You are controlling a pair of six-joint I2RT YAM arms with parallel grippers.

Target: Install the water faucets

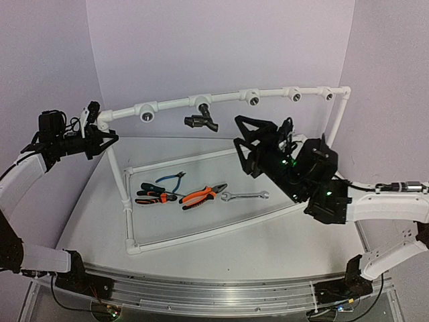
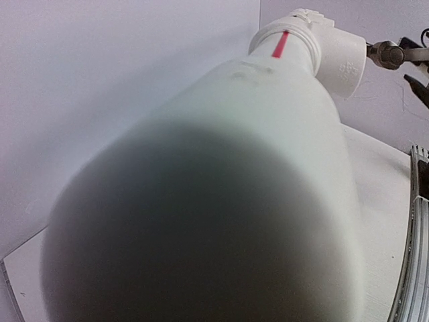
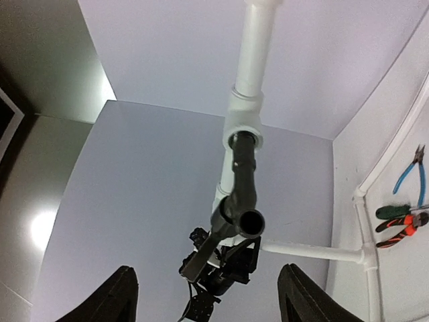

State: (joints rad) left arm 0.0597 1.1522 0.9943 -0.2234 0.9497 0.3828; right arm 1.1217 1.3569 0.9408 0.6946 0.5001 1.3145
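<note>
The water faucet [image 1: 201, 121], a small dark tap with a side lever, hangs from a tee fitting [image 1: 201, 102] on the top rail of the white pipe frame [image 1: 171, 102]. My right gripper [image 1: 240, 137] is open just right of the faucet and touches nothing. In the right wrist view the faucet [image 3: 244, 194] points its spout at the camera, beyond my right gripper [image 3: 213, 295]. My left gripper [image 1: 104, 139] is shut on the frame's left corner. In the left wrist view the white pipe [image 2: 268, 134] fills the picture and hides the jaws.
Inside the frame's base lie orange-handled pliers [image 1: 201, 196], black-and-orange pliers [image 1: 153, 194], blue cutters [image 1: 171, 180] and a silver wrench [image 1: 244, 196]. Several open tee fittings [image 1: 253, 98] line the rail to the right. Purple walls close in the back and sides.
</note>
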